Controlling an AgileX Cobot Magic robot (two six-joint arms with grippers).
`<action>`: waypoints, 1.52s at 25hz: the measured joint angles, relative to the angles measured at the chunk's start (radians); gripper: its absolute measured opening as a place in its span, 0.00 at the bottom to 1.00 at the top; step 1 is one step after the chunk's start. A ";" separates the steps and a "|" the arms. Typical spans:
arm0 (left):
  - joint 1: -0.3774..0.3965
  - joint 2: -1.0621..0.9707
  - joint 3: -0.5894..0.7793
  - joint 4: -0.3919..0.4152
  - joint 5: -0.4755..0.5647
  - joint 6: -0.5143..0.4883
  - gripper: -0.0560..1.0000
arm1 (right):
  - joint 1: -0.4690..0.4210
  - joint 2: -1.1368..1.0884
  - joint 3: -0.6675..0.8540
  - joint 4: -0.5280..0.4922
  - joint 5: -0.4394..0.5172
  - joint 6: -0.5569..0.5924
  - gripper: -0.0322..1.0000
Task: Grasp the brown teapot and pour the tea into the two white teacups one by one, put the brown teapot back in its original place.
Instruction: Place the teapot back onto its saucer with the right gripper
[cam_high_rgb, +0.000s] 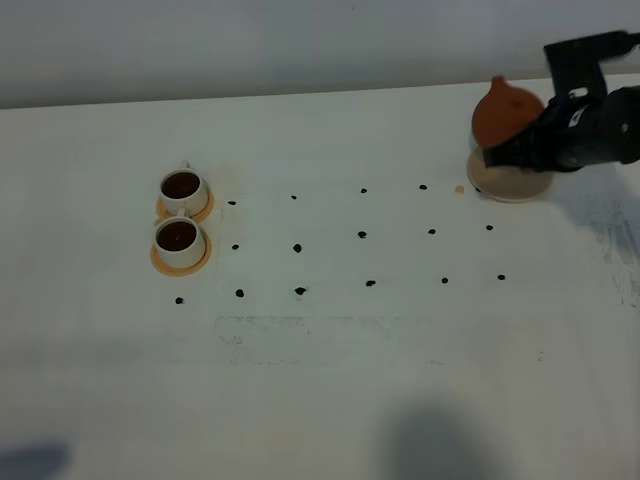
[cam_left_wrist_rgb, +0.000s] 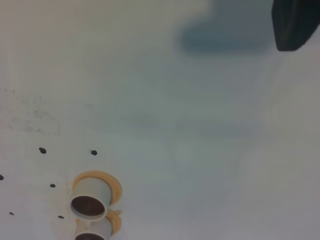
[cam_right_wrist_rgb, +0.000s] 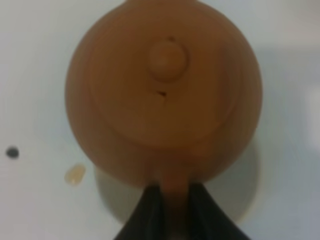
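At the upper right of the high view, held the small round reddish-brown clay teapot (cam_high_rgb: 505, 110) by its loop handle in the right gripper (cam_high_rgb: 500, 152), jaws narrowed onto the handle from either side, as seen in the right wrist view (cam_right_wrist_rgb: 172, 210). Had the teapot directly over the round flat pale tan coaster (cam_high_rgb: 510, 187); could not tell whether resting on it or just above. Showed a small tan droplet (cam_high_rgb: 459, 188) just beside the coaster.

At the left of the frame, showed the two small white round teacups (cam_high_rgb: 183, 187) (cam_high_rgb: 179, 238) on orange-tan saucers (cam_high_rgb: 160, 258), both filled with dark reddish-brown tea (cam_high_rgb: 181, 184). Judged the pouring done; left only to settle the teapot and let go.

Reached in from the right edge with the right arm, gripper angled down toward the table. Caught only a dark corner of the left gripper (cam_left_wrist_rgb: 295, 25) in its own view, well apart from the cups; could not tell its opening.
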 joint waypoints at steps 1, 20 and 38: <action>0.000 0.000 0.000 0.000 0.000 0.000 0.35 | 0.004 0.016 0.000 0.000 0.000 0.002 0.12; 0.000 0.000 0.000 0.000 0.000 0.000 0.35 | 0.006 0.041 0.011 -0.008 0.013 0.017 0.12; 0.000 0.000 0.000 0.000 0.000 0.000 0.35 | 0.006 0.017 0.012 -0.030 0.063 0.017 0.12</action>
